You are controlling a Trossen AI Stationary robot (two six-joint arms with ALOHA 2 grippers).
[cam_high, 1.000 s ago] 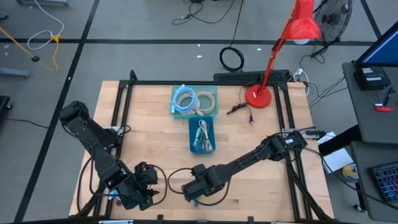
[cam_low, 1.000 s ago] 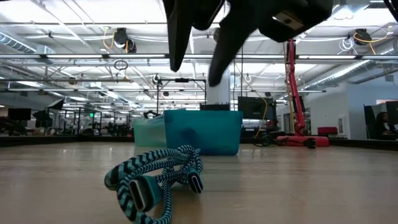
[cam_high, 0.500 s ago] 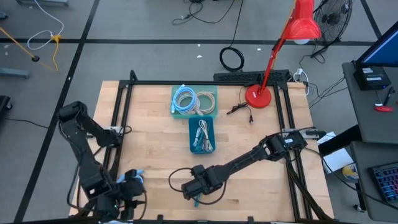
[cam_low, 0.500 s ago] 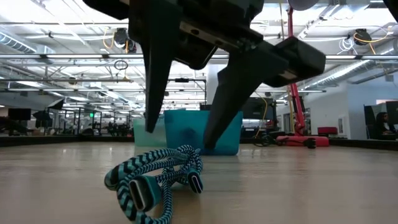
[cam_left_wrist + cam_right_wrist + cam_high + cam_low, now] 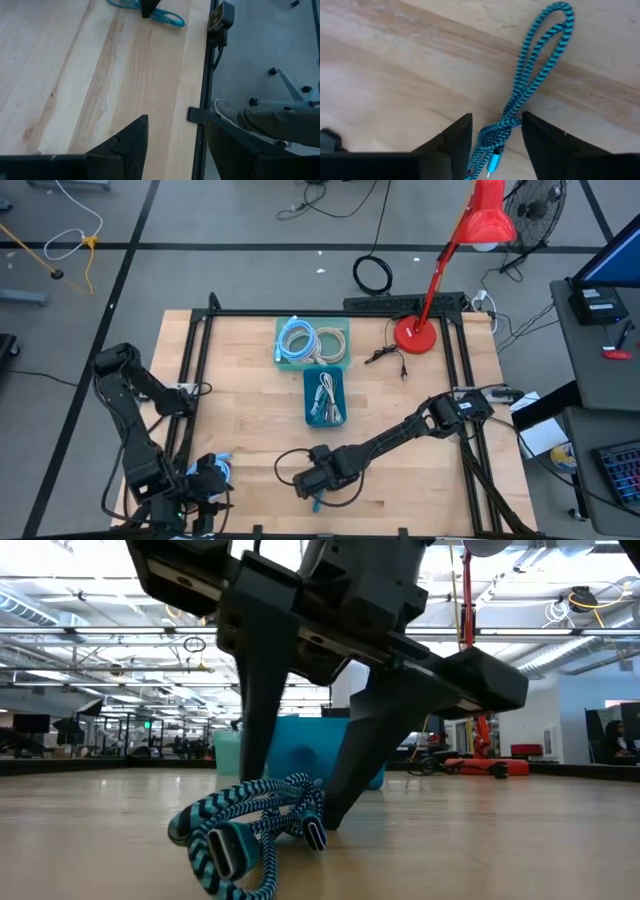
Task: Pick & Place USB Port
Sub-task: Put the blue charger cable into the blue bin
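— Right gripper is down at the near edge of the bench now, fingers spread, one on each side of the teal braided cable. Nothing pinched yet, I'd say.

— Where exactly does the cable lie?

— Loose on the wood near the front edge, folded into a long loop with a bunched knot of strands at one end. From the right wrist view the bunch sits right between the fingers, and a plug end shows just beside it.

— How will it handle, you reckon?

— Light and floppy, by the look of it. Braided jacket, so some grip, not slippery. But it's soft: lift one strand and the rest will dangle and swing. The plugs are the only stiff bits.

— So grab a plug?

— I'd go for the bunch, where several strands cross. Close there and the whole bundle should come up together. A single strand could slip out sideways between the fingers.

— And the left arm?

— Parked at the front left corner, left gripper with fingers apart and empty, hanging over the bench edge.

— Where's it bound?

— Likely the blue bin mid-bench, which already holds pale cables. There's a teal tray behind it with a coiled one, too.
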